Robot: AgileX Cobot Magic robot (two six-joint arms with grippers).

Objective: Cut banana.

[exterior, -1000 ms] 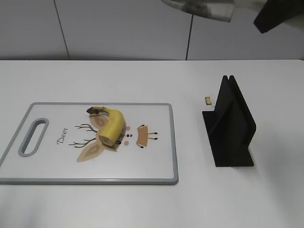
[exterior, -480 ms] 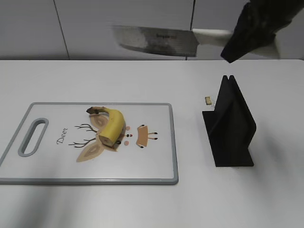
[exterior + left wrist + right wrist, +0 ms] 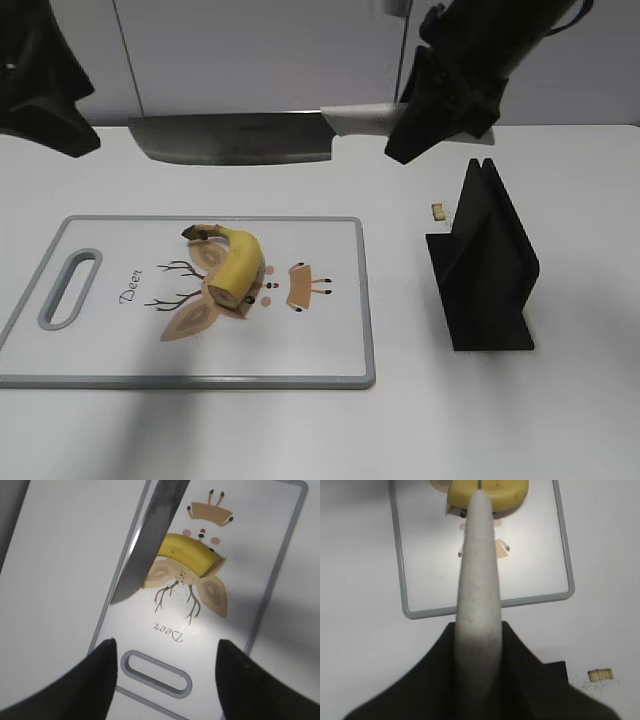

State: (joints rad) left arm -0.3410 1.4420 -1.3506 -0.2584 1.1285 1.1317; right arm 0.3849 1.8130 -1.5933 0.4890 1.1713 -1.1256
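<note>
The banana [image 3: 235, 265] is a short curved yellow piece with a dark stem tip. It lies on the white cutting board [image 3: 120, 350] over a printed deer drawing. It also shows in the left wrist view [image 3: 192, 555] and the right wrist view [image 3: 507, 492]. My right gripper [image 3: 440, 95] is shut on the white handle [image 3: 477, 580] of a cleaver. Its steel blade [image 3: 235, 138] hangs level in the air above the board's far edge. My left gripper [image 3: 167, 675] is open and empty, high above the board's handle slot [image 3: 157, 672].
A black knife stand [image 3: 485, 265] stands on the white table right of the board. A small tan crumb [image 3: 438, 211] lies beside it. The grey wall runs behind the table.
My right gripper has carried the cleaver down and to the left, from the top edge of view to just above the board. My left arm has come into view at the upper left.
</note>
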